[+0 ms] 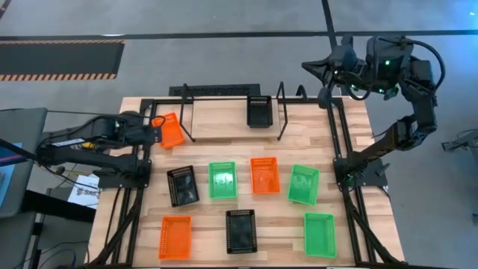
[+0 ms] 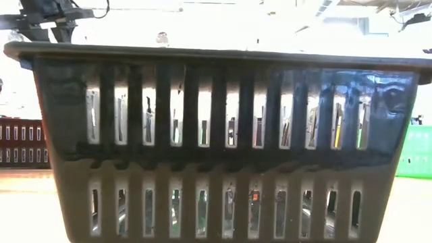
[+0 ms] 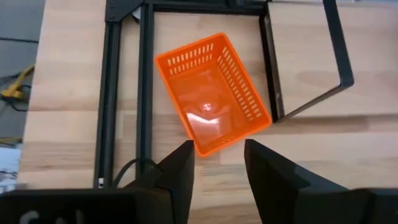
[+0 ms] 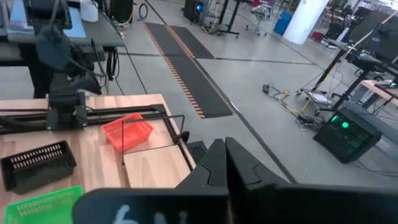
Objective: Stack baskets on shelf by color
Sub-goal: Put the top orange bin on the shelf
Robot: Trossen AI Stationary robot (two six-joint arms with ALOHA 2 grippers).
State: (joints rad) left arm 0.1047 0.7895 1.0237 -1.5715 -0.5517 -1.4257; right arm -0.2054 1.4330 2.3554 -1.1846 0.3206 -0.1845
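L gripper (image 3: 217, 163) sits at L end of the low black wire shelf (image 1: 224, 90), fingers (image 3: 180, 168) apart, nothing between them. The red-orange slatted plastic basket (image 1: 172, 130) lies just ahead of the tips, skewed, at or over the shelf's L looped bracket (image 3: 339, 56); can't tell if it's fully on the rack. Reads as an approach step: 1st red-orange basket about to be picked up.

Next move, my guess: lower L gripper to the basket, close on it, then take it to the shelf.

R gripper (image 4: 225, 155) parked high beyond the table's far R corner, fingers together, empty.

Other stuff:
- 1 black mesh basket (image 1: 259, 111) on shelf, R part.
- On the wooden table (image 1: 343, 127): 2 more red-orange baskets (image 1: 264, 175), 3 green baskets (image 1: 222, 180), 2 black baskets (image 1: 182, 185), all loose, apart from each other.
- Low view blocked by a black basket right at the lens.

In the way: L bracket and the black tube frame rails (image 3: 144, 93) crowd the basket; the skew could snag when stacking.
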